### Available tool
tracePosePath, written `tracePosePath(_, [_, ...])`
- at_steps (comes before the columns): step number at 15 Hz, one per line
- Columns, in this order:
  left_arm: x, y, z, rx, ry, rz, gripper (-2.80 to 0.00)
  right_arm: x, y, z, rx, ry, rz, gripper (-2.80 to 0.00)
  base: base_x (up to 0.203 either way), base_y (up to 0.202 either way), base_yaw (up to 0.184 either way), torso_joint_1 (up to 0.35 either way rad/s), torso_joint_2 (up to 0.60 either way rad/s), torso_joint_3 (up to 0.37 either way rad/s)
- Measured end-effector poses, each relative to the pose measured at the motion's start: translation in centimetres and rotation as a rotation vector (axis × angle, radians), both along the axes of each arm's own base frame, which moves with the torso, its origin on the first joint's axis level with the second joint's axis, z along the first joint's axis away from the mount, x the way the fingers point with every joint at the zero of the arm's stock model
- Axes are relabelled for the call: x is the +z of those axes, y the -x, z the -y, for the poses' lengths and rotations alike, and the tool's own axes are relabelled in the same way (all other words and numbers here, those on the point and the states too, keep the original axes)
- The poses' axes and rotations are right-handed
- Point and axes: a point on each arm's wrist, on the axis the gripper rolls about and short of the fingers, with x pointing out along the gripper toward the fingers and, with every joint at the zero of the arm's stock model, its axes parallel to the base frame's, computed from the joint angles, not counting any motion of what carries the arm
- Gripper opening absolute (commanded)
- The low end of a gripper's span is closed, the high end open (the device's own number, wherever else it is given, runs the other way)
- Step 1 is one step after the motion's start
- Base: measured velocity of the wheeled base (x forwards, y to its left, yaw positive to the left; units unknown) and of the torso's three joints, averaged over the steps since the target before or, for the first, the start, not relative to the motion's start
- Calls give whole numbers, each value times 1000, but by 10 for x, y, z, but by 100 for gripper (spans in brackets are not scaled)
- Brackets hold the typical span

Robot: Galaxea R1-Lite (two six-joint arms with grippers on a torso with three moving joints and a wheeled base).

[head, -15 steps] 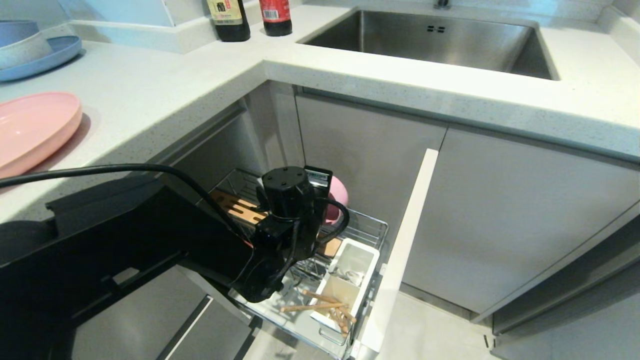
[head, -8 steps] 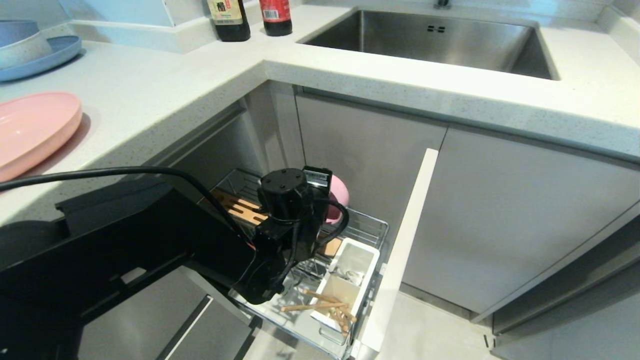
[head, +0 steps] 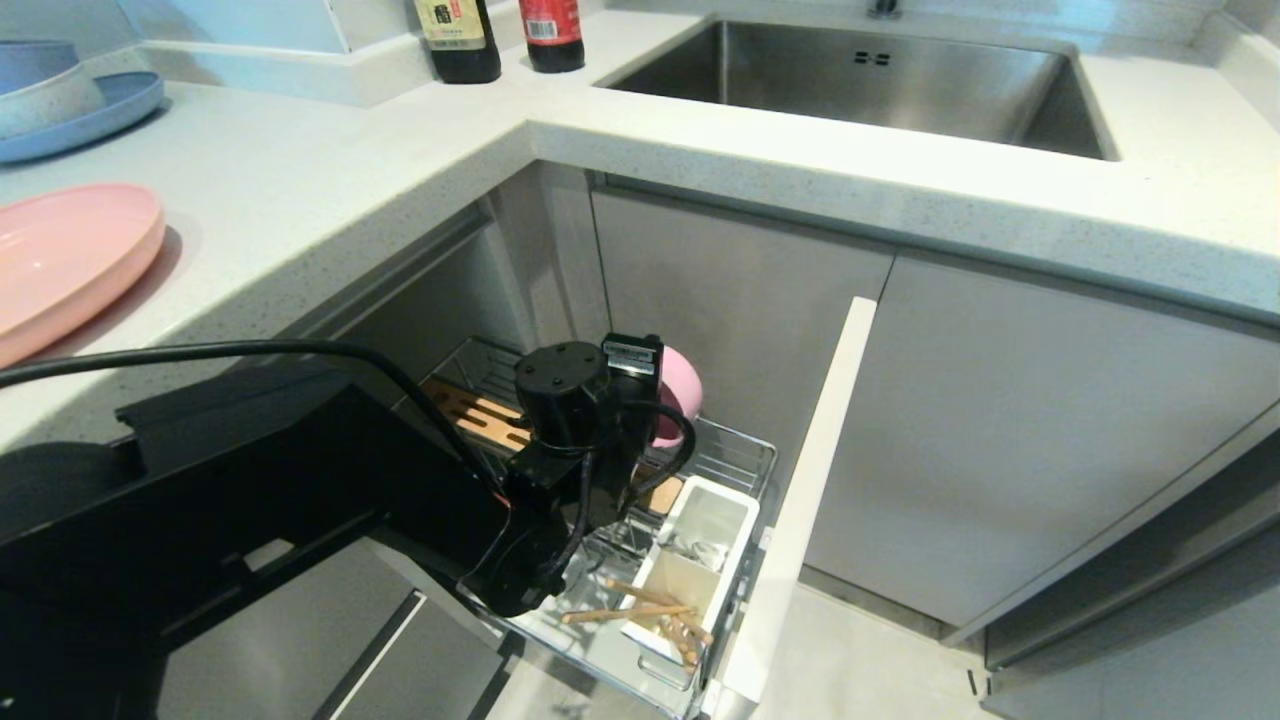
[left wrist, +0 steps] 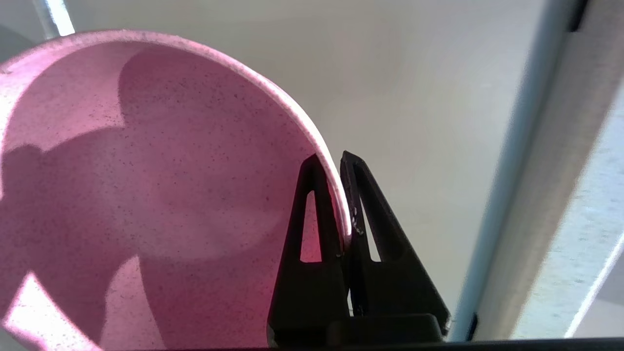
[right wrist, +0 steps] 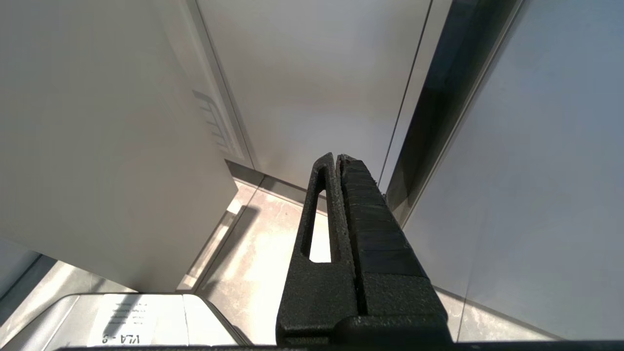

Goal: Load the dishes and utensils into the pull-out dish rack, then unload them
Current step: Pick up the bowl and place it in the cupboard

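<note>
Change: since a second ago my left wrist has shifted a little to the left, and more of the pink bowl (head: 680, 385) shows past it.
Bowl: it sits above the rear of the pull-out dish rack (head: 745, 455), turned on its side, its hollow facing my wrist camera.
Left gripper (left wrist: 340, 161): I have it clamped narrow on the bowl's rim, one finger inside the bowl, the other outside.
Rack: it is drawn out of the open cabinet below the counter corner; the slotted wooden strip (head: 480, 412) lies along its left part.
Utensil cup (head: 735, 520): white, at the rack's front right; the chopsticks (head: 640, 605) lie slanted, partly in its front compartment.
Pink plate (head: 60, 260): flat on the counter (head: 330, 190), far left, well apart from the rack.
Right gripper (right wrist: 338, 161): my fingers are pressed together on nothing, near a cabinet panel and the floor.
</note>
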Motion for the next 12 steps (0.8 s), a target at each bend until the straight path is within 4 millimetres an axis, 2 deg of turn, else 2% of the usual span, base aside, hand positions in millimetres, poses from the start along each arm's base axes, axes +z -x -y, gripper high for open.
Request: tracePosePath(12, [-14,0,0,1,13,-74,-280,0,0,0,0,0,0,-280,0,0,0,0,0,0])
